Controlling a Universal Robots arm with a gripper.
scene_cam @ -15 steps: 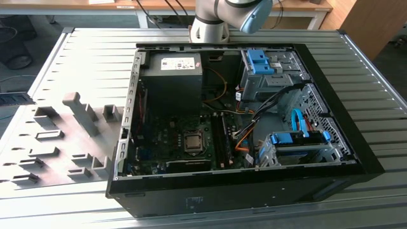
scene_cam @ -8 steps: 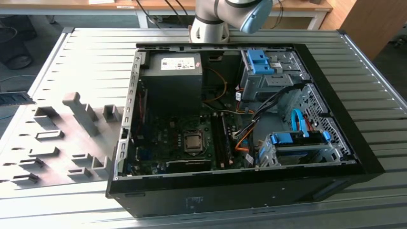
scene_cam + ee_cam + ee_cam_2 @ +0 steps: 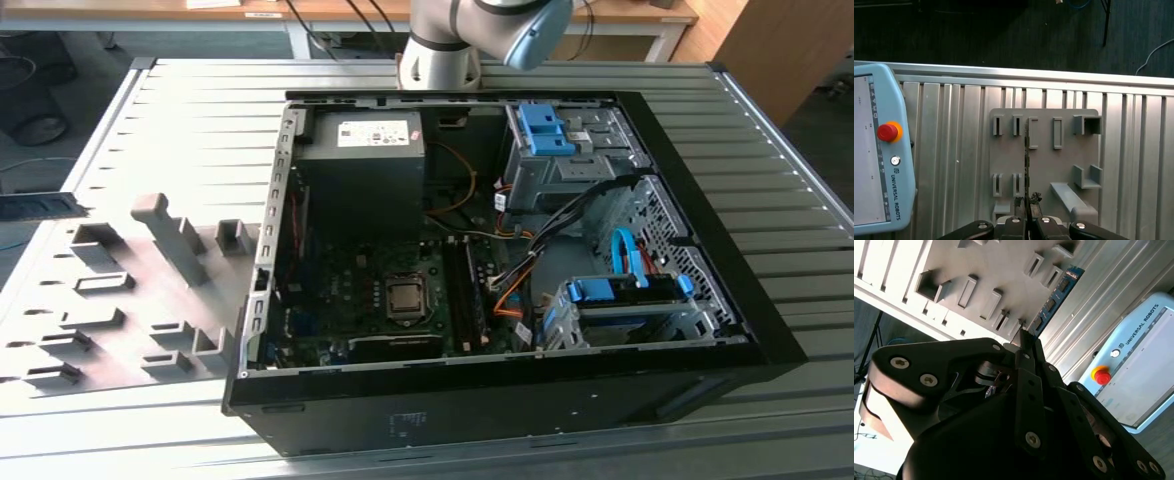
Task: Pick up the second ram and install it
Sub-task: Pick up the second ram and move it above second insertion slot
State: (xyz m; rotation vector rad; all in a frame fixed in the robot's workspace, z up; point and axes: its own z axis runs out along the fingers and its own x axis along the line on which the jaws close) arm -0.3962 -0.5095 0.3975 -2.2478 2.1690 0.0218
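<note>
My gripper [image 3: 1027, 202] is shut on the second ram [image 3: 1026, 155], which shows edge-on as a thin dark line reaching out from the fingertips over the grey holder plate [image 3: 1044, 165]. In the second wrist view the ram [image 3: 1056, 297] is a slim blue-green stick running out from the gripper [image 3: 1026, 342] past the plate's slots. In the exterior view a dark flat stick, likely the ram [image 3: 43, 207], pokes in at the left edge beside the holder plate [image 3: 120, 300]. The open PC case [image 3: 747, 330] lies to the exterior view's right, well away from it.
A light-blue teach pendant [image 3: 879, 150] with a red stop button lies on the ribbed metal table [image 3: 954, 150] next to the holder plate. Inside the case the processor [image 3: 403, 297] sits beside long black slots [image 3: 461, 290], with cables and blue drive brackets [image 3: 627, 295] around. The arm's base [image 3: 430, 55] stands behind the case.
</note>
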